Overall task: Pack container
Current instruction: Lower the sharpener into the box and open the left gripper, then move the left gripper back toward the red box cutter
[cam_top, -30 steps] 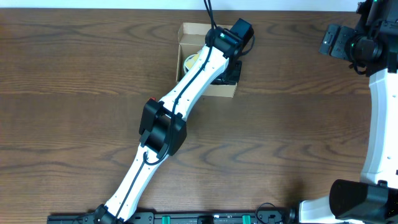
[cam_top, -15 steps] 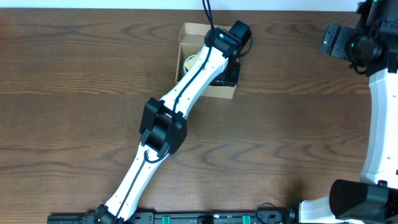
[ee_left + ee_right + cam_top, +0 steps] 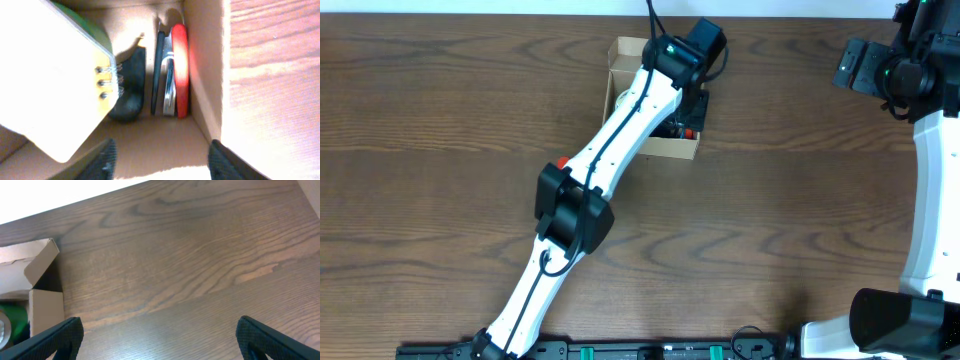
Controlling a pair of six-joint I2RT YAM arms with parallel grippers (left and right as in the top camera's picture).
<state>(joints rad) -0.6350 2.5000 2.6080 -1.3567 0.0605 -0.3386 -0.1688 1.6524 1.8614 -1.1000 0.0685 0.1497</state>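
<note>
The right gripper (image 3: 160,347) hangs over the wooden table (image 3: 190,255), dark fingertips spread wide at the bottom corners. Far left sits the container (image 3: 44,307), flap (image 3: 40,262) raised (something green (image 3: 15,321) inside).

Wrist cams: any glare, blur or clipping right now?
Left wrist: table and the spiral pad are washed out, box interior partly shadowed, fingers soft. Right wrist: top-left corner clipped white, table grain sharp, fingers dark and fairly sharp. Overhead: even light, sharp.
</note>
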